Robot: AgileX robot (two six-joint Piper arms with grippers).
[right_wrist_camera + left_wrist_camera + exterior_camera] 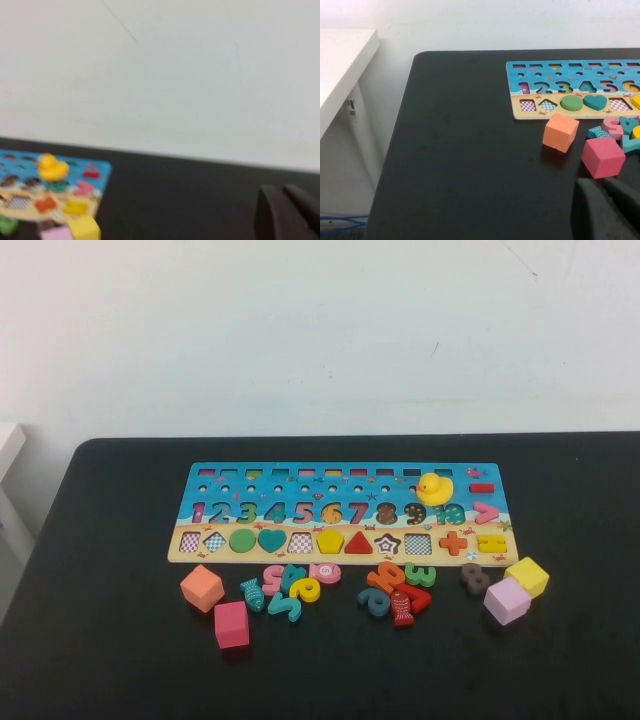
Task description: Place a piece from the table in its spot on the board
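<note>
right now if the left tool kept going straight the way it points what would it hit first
Probably the wall behind the table, passing over the pink cube, which lies just ahead of the left tool on the large black tabletop; depth is unclear. The right tool faces bare tabletop and wall.

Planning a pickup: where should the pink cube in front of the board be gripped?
Come from above and pinch the pink cube across two opposite flat side faces; it sits flat, apart from its neighbours. The left tool, near it, is closer; the right tool hangs past the board's right end.
</note>
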